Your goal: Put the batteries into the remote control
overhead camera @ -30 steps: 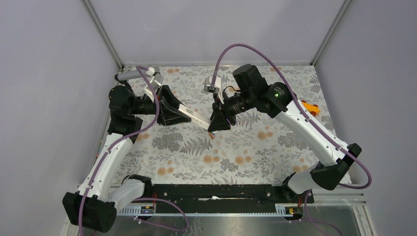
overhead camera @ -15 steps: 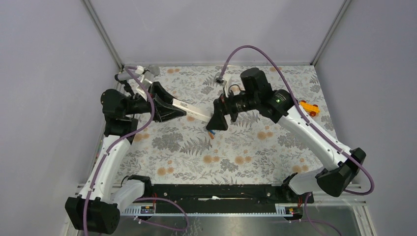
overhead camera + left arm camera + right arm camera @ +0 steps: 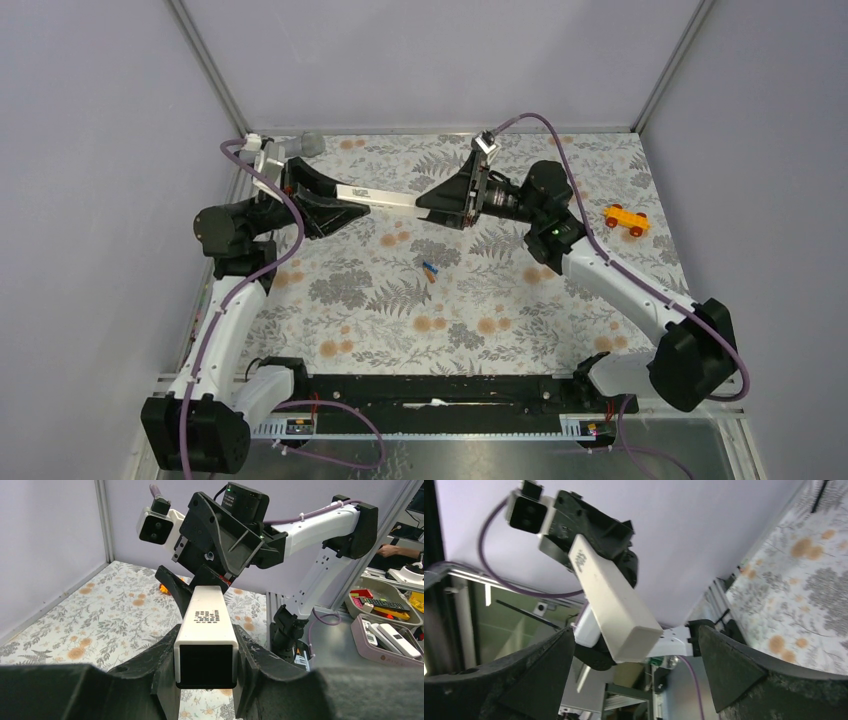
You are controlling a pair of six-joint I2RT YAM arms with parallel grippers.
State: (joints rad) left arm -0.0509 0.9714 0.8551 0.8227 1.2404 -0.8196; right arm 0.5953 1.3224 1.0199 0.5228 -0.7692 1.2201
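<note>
My left gripper (image 3: 335, 203) is shut on the remote control (image 3: 380, 198), a long white bar held above the mat and pointing right. In the left wrist view the remote control (image 3: 207, 622) sits clamped between both fingers of my left gripper (image 3: 207, 647). My right gripper (image 3: 440, 200) is open at the bar's free end. In the right wrist view the remote control (image 3: 611, 597) ends between the wide-apart jaws of my right gripper (image 3: 634, 666), touching neither. A tiny blue and orange battery (image 3: 429, 270) lies on the mat below; I cannot tell whether it is one or two.
An orange-yellow toy car (image 3: 626, 219) sits on the mat at the right. A grey microphone (image 3: 309, 143) lies in the back left corner, close behind my left wrist. Grey trays with other remotes (image 3: 382, 630) stand beyond the table's near edge.
My right gripper opened, rose a little and swung back to the remote's free end. The battery stays on the mat where it was. My left arm drew the remote back and left.
</note>
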